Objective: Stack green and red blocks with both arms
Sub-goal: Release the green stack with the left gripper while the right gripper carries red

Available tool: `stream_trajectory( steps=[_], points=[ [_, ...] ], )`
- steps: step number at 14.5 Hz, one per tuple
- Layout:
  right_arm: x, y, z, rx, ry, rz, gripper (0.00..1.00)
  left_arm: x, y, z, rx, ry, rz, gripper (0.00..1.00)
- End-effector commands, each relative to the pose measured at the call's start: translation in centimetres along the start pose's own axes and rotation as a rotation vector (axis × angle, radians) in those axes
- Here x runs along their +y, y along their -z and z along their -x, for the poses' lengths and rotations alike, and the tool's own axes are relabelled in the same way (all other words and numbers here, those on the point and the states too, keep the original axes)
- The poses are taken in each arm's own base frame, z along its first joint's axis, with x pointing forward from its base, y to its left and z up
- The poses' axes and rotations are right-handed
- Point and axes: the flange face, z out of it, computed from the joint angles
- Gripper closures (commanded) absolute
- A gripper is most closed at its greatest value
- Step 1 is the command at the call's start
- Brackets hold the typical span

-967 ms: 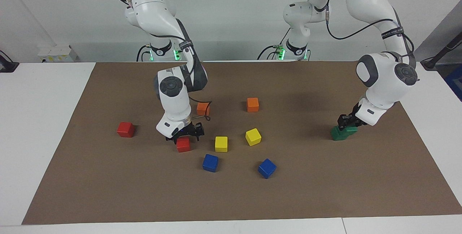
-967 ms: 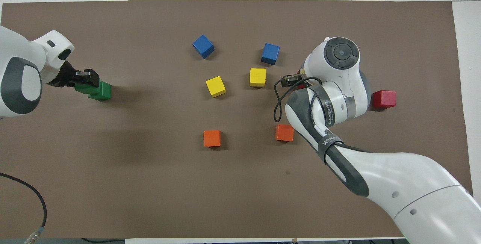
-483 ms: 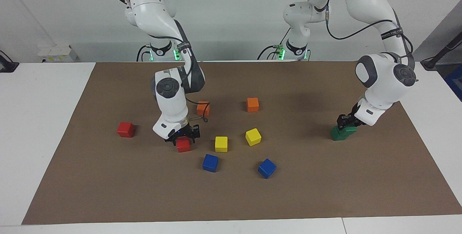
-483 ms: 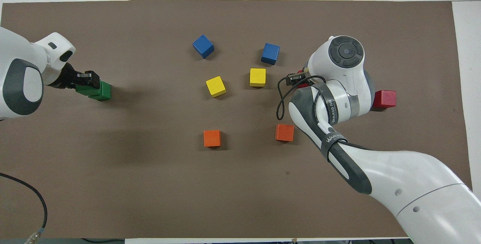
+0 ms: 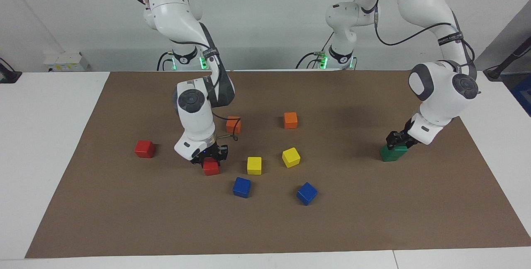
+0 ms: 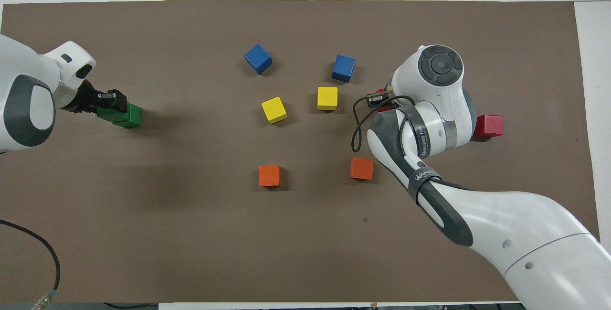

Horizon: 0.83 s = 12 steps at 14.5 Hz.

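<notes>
Toward the left arm's end of the table, my left gripper (image 5: 396,141) is opening around a dark green block (image 5: 400,149). That block sits slightly askew on a second green block (image 5: 388,155). In the overhead view the gripper (image 6: 113,102) covers part of the upper block (image 6: 109,113) beside the lower one (image 6: 131,116). My right gripper (image 5: 210,158) is low and closed on a red block (image 5: 211,168) that rests on the mat. The overhead view mostly hides this block under the arm. A second red block (image 5: 144,149) (image 6: 488,125) lies alone toward the right arm's end.
Two orange cubes (image 5: 233,124) (image 5: 290,120) lie nearer to the robots than the gripped red block. Two yellow cubes (image 5: 254,165) (image 5: 291,157) lie beside it, and two blue cubes (image 5: 242,187) (image 5: 307,193) lie farther out. Everything rests on a brown mat (image 5: 124,219).
My right gripper has closed on the red block, which has not moved. My left gripper has begun to open around the upper green block on the lower one.
</notes>
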Motion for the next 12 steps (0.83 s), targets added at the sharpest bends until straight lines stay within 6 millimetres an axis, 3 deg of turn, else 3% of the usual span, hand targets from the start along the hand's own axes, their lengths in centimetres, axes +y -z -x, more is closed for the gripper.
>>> stream_trajectory(
  steps=[1,4,6,8,12],
  points=[
    [5.8,6.0,-1.5,-0.013,-0.064,0.018,1.0,-0.3,0.3,0.8,0.018,-0.005,-0.01,0.0],
    [13.7,10.4,-0.4,-0.02,-0.088,0.03,1.0,-0.6,1.3,0.9,0.012,-0.003,-0.01,0.0],
    [17.1,11.1,2.6,-0.077,-0.114,0.02,1.0,-0.8,2.9,1.2,0.007,0.002,-0.01,0.0],
    [19.0,10.4,5.5,-0.092,-0.121,0.012,1.0,-0.9,5.6,1.8,0.011,0.006,-0.01,0.0],
    [21.6,9.8,8.0,-0.094,-0.128,0.005,1.0,-0.2,11.9,4.2,-0.016,-0.006,-0.012,0.0]
  ],
)
